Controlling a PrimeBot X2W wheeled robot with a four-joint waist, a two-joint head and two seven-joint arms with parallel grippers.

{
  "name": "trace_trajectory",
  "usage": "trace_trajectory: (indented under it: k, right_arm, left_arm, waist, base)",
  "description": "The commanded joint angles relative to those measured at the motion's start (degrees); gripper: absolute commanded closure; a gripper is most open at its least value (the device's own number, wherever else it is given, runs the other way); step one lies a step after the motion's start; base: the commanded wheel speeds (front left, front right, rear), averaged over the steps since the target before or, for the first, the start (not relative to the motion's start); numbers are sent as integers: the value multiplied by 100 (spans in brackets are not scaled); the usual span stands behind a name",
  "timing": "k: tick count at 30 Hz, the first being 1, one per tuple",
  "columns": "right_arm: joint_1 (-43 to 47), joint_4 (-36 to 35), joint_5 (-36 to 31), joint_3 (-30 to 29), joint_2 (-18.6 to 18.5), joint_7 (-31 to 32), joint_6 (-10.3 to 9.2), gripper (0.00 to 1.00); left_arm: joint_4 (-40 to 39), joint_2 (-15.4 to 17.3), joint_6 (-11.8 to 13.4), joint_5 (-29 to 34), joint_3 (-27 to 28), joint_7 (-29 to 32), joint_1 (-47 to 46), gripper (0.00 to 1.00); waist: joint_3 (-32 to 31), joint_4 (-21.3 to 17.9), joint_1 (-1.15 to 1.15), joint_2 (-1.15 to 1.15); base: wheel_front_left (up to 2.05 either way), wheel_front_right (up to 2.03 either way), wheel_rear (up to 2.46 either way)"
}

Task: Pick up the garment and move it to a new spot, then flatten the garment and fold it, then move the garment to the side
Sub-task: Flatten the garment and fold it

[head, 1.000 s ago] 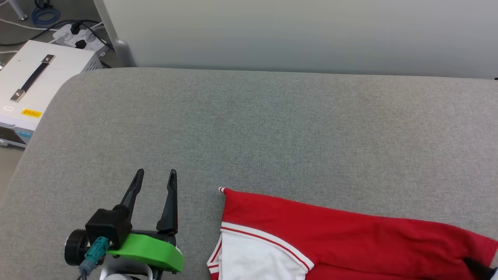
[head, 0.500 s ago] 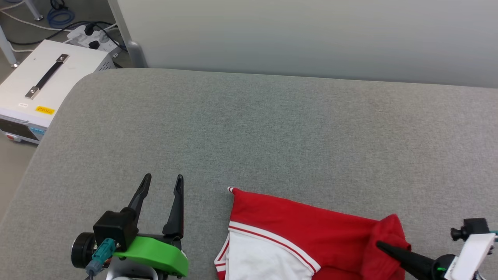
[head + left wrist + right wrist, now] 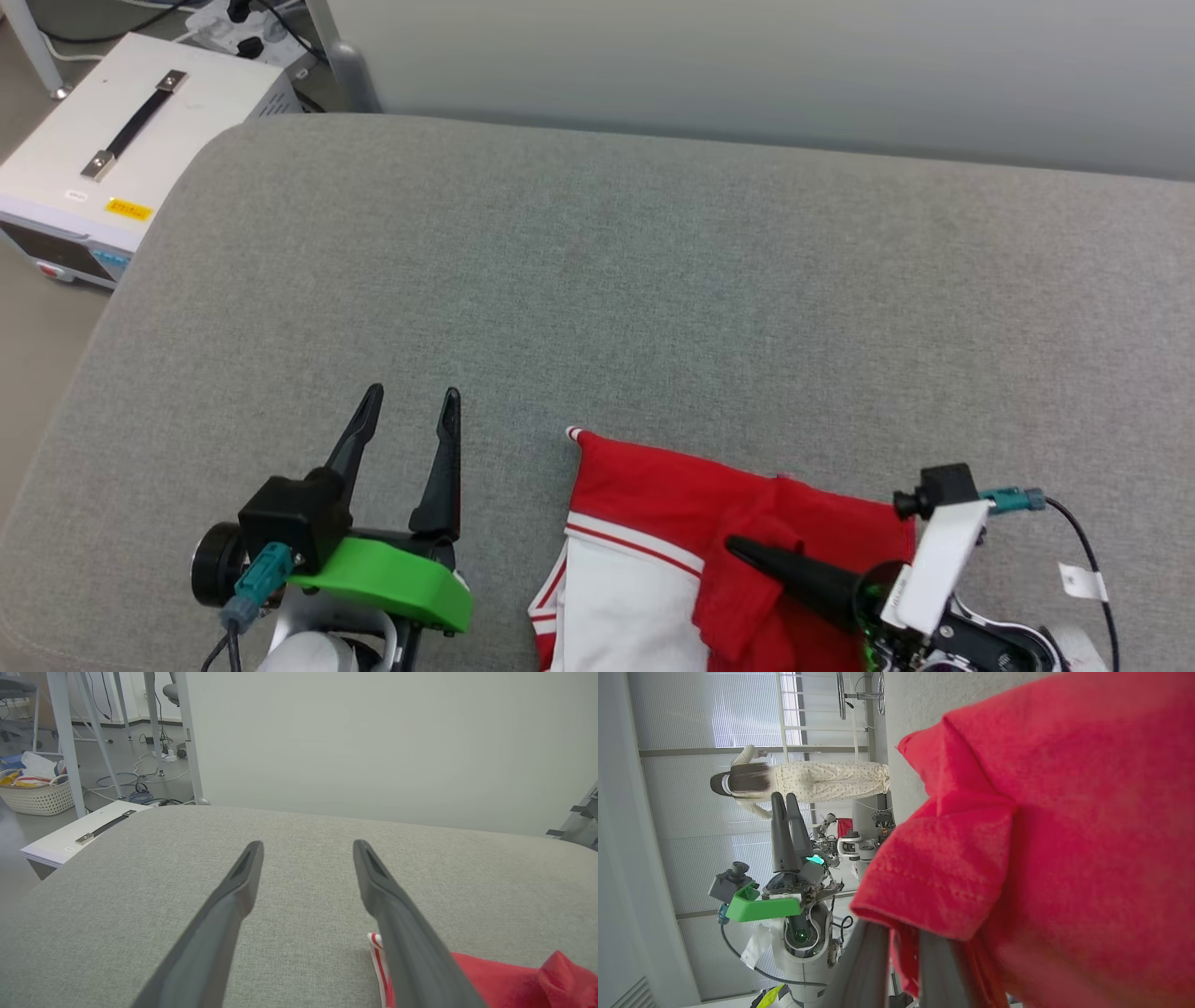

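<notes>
The garment (image 3: 653, 485) lies at the near edge of the grey cushion (image 3: 653, 280), red with a white sleeve (image 3: 616, 597) edged in striped trim. My right gripper (image 3: 738, 549) comes in from the lower right, pointing left, shut on a fold of the red cloth lifted over the rest. In the right wrist view the garment (image 3: 1041, 812) drapes over the fingers (image 3: 864, 966), hiding their tips. My left gripper (image 3: 412, 397) hovers open and empty above the cushion left of the garment. The left wrist view shows that gripper (image 3: 307, 844) with the garment's corner (image 3: 504, 980) at its right.
A white box with a black handle (image 3: 121, 140) stands on the floor past the cushion's far left corner. A pale partition (image 3: 747, 65) runs along the cushion's far edge. A person (image 3: 822, 781) stands far off in the right wrist view. A basket (image 3: 37, 798) sits on the floor.
My right gripper has come into view from the right, carrying the garment's right part leftward over itself. The head camera has shifted. The left gripper keeps its place, open.
</notes>
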Motion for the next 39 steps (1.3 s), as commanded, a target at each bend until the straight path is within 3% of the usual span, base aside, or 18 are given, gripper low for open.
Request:
trace_trajectory:
  k: [1,9,10,11,12,21,26,33,39]
  right_arm:
    - [-203,69,122,198,-6,-152,1,100]
    - [-659,417,50,1048,-5,-791,1,100]
    - [-688,462,-13,1109,-5,-853,1,74]
    - [-702,494,-33,1148,-5,-895,1,58]
    - [-713,543,-65,1196,-5,-921,1,0]
    - [-761,337,-147,1454,-46,-1014,1,0]
    - [-785,-238,-680,1671,-332,-1443,1,0]
    - [-780,-552,-2706,1629,-1042,-3307,1,0]
    - [-566,-233,-4015,754,-1240,-4611,1,0]
  left_arm:
    - [15,-56,-48,-13,3,-44,-153,0]
    - [215,-210,-175,26,-19,-132,-432,0]
    - [246,-224,-190,25,-17,-141,-449,0]
    - [270,-236,-202,23,-14,-148,-460,0]
    - [298,-248,-216,21,-8,-156,-469,0]
    - [444,-298,-294,20,34,-198,-478,0]
    - [482,-303,-315,30,42,-209,-446,0]
    - [493,-263,-259,56,99,-217,-346,0]
    - [507,-206,-169,42,187,-221,-224,0]
  waist:
    - [259,51,0,0]
    - [564,95,0,0]
    - [581,97,0,0]
    - [588,97,0,0]
    - [590,96,0,0]
    - [501,43,0,0]
    - [392,6,0,0]
    - [198,-100,0,0]
    - [39,-300,0,0]
  base:
    - [0,0,0]
    - [0,0,0]
    - [0,0,0]
    - [0,0,0]
    - [0,0,0]
    - [0,0,0]
    - [0,0,0]
    - [0,0,0]
    - [0,0,0]
